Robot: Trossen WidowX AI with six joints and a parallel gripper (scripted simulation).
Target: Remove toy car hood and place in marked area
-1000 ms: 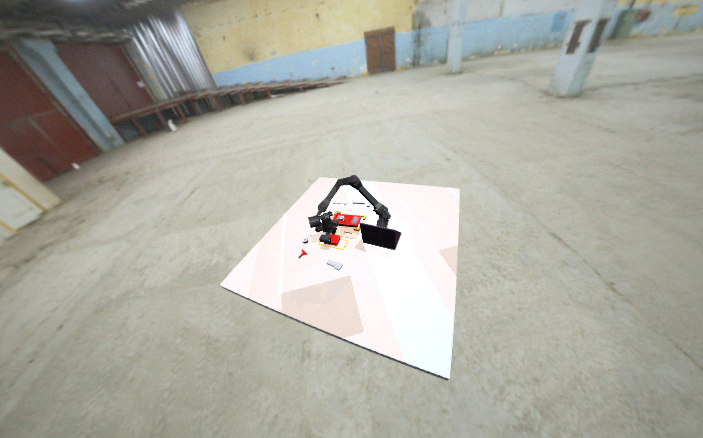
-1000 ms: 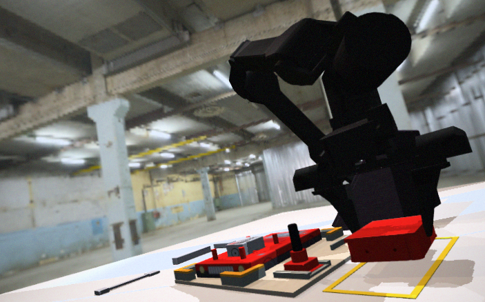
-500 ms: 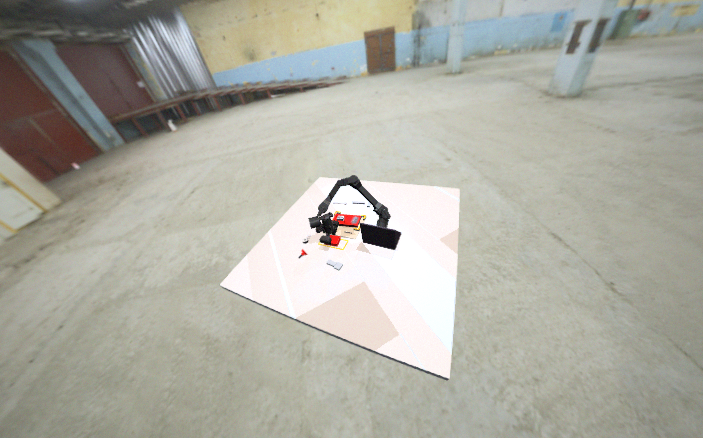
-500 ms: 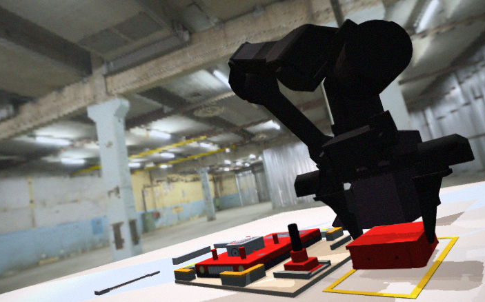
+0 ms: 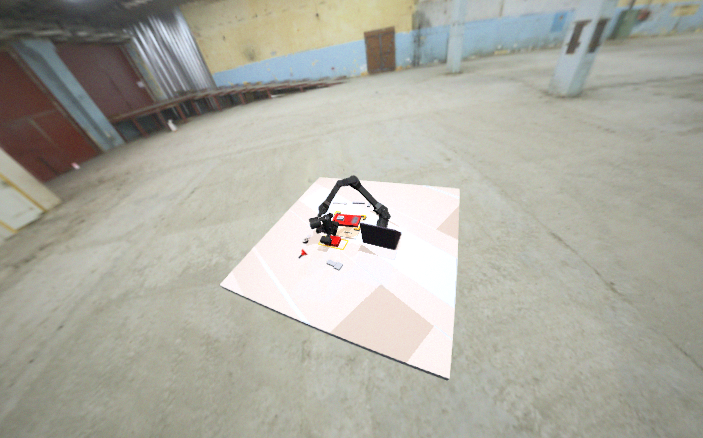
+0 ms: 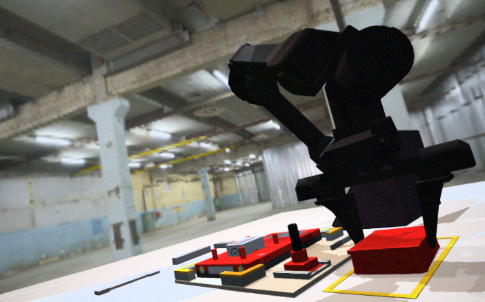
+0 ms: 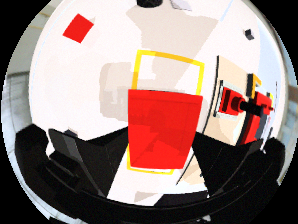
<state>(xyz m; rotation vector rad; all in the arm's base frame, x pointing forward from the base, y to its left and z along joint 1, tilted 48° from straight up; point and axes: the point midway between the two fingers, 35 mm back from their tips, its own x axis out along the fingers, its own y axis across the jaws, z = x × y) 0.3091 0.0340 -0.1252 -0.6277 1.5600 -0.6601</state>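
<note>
The red hood (image 6: 394,249) (image 5: 332,237) (image 7: 162,129) is a flat red block. It sits low inside the yellow marked rectangle (image 6: 368,294) (image 7: 166,58) (image 5: 343,245), with its underside at the table top as far as I can tell. My gripper (image 6: 394,241) (image 5: 327,235) stands right over it, one black finger on each side, shut on the hood. The toy car (image 6: 259,251) (image 5: 346,219) (image 7: 242,106), red without its hood, stands on its board just left of the rectangle in the exterior view.
A black peg on a red base (image 6: 296,240) stands between car and hood. A grey bar (image 6: 190,254) and a thin rod (image 6: 125,282) lie left of the car. A black panel (image 5: 380,236), a small red piece (image 5: 302,253) and a grey piece (image 5: 334,264) are nearby.
</note>
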